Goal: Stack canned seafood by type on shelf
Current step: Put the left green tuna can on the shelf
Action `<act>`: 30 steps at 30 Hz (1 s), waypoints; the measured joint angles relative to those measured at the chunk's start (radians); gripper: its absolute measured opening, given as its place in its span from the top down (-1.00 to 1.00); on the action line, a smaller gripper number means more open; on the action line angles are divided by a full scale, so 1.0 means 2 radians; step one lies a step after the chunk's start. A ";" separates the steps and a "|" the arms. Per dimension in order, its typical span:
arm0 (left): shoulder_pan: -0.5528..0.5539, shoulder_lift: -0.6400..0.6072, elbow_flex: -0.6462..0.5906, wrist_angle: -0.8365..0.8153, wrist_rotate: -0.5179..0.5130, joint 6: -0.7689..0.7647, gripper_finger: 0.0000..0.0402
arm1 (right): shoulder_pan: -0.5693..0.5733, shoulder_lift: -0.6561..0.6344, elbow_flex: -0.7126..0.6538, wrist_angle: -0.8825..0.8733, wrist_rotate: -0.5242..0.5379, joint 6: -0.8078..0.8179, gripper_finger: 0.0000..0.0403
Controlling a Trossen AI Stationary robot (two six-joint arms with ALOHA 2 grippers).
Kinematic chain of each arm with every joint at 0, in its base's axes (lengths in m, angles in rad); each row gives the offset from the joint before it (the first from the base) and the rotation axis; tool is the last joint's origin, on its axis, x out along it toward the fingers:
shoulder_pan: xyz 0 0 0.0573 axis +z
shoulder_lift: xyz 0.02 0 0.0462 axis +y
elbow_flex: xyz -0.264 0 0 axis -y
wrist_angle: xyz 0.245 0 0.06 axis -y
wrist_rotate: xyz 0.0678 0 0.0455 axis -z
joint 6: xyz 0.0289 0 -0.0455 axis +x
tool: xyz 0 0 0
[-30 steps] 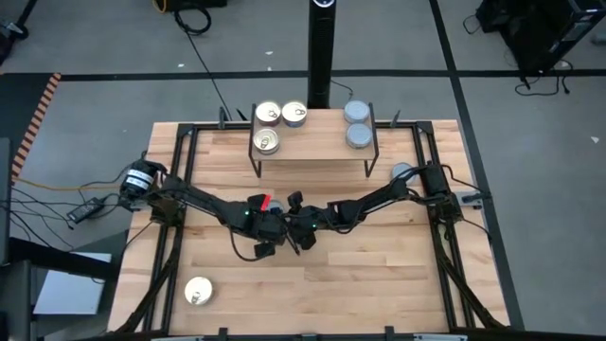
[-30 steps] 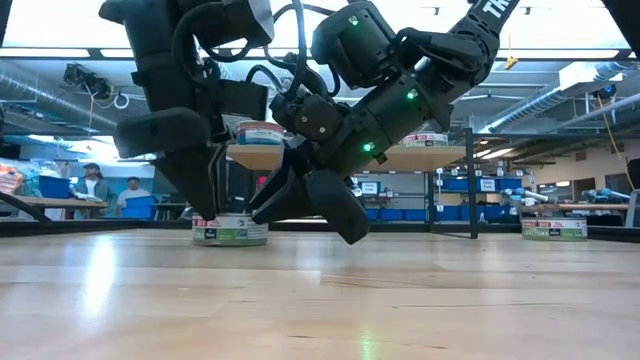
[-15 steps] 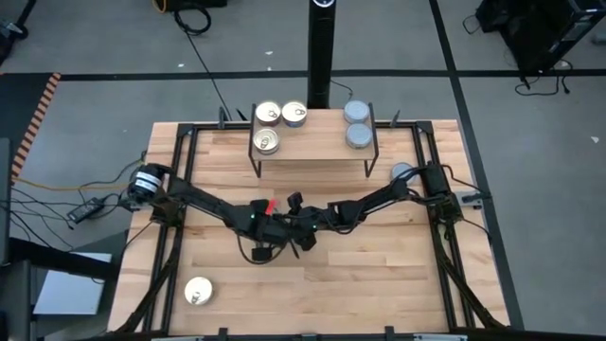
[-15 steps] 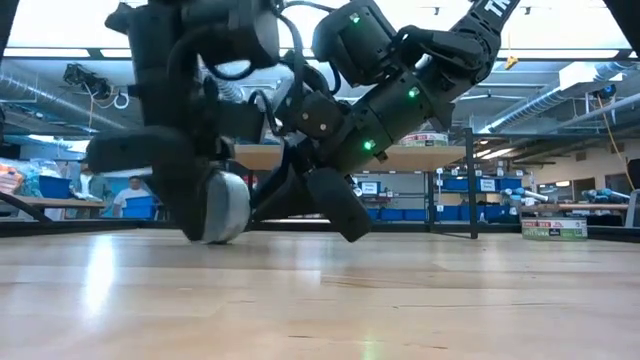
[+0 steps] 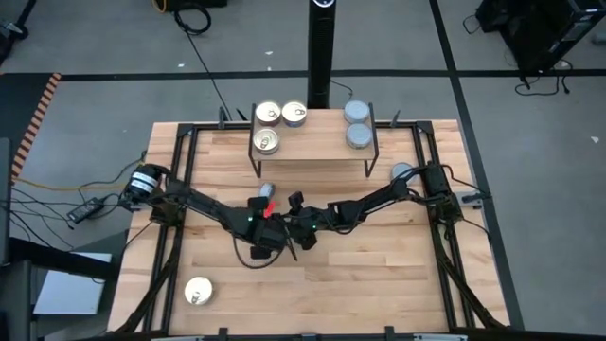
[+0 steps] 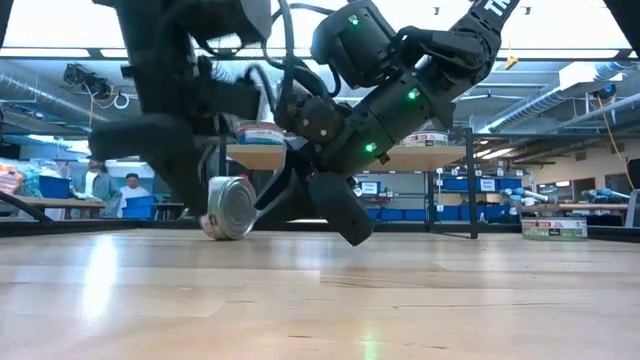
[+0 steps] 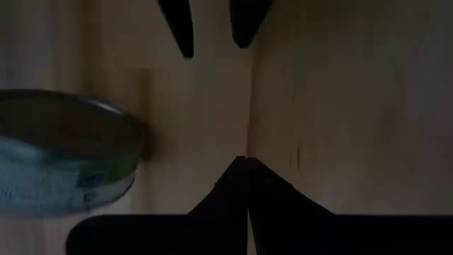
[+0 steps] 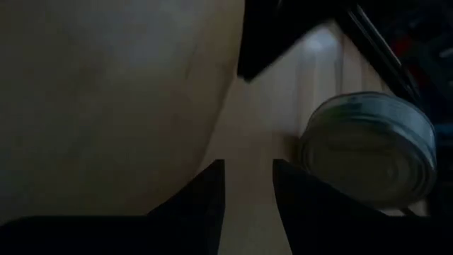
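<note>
While both jaws hold nothing, left shut, right parted, shelf (image 5: pixel 312 152) carries five tins.

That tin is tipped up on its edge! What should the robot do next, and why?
Probably open the left end effector and shift it sideways to the tin. The end effector is shut on nothing, and the tin leans on its edge just beside it on the table, not held, so it likely needs a fresh grab.
</note>
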 joint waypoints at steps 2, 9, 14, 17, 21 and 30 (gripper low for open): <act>-0.007 -0.014 0.000 -0.005 -0.017 -0.015 0.99 | 0.000 -0.001 0.000 -0.009 0.022 0.000 0.35; -0.018 -0.094 -0.057 0.070 -0.059 -0.088 1.00 | -0.004 -0.013 -0.001 -0.052 0.087 0.014 0.52; -0.018 -0.150 -0.133 0.174 -0.061 -0.116 1.00 | -0.020 -0.017 -0.001 -0.079 0.076 0.051 0.72; -0.020 -0.182 -0.181 0.248 -0.071 -0.134 1.00 | -0.030 -0.018 -0.001 -0.097 0.065 0.070 0.82; -0.021 -0.209 -0.228 0.328 -0.074 -0.152 0.93 | -0.035 -0.024 -0.001 -0.112 0.057 0.093 0.91; -0.034 -0.213 -0.238 0.338 -0.078 -0.164 0.65 | -0.034 -0.046 -0.012 -0.145 0.049 0.126 0.92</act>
